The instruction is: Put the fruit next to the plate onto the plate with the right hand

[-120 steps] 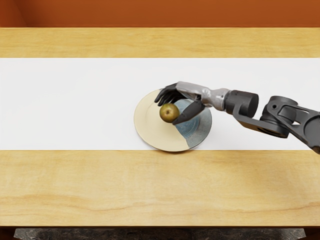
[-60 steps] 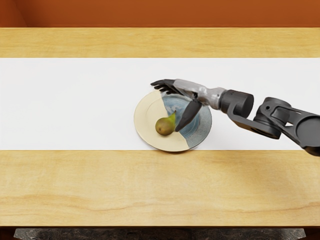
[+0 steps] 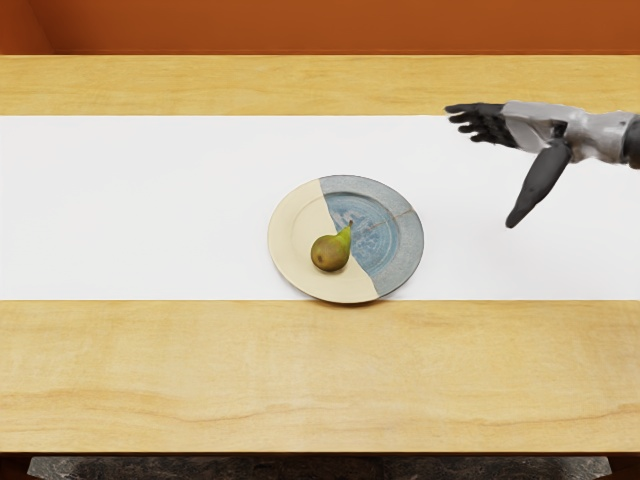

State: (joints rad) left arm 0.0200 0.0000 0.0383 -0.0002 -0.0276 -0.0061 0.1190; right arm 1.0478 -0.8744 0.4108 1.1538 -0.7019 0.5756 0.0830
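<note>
**Inspector:** As the wooden table (image 3: 320, 370) fills the view, record its surface first.

**Assistant:** A white runner (image 3: 150, 210) crosses it from side to side. The right hand (image 3: 522, 126) hangs over the runner's far edge, by the picture's right side.

**Inspector:** Plate?

**Assistant:** One round plate (image 3: 296, 222), part cream and part blue-grey, lies flat on the runner. It is well apart from the hand, out beyond the fingertips and nearer the camera.

**Inspector:** Condition of the hand?

**Assistant:** Empty. The fingers (image 3: 470, 115) are stretched out and spread, pointing to the picture's left, and the thumb (image 3: 535, 188) hangs down away from the palm. Nothing touches it.

**Inspector:** Fruit?

**Assistant:** One green-brown pear (image 3: 329, 252) lies on the plate where cream meets blue-grey. Its narrow end is tilted up toward the hand's side, well clear of the hand.
</note>
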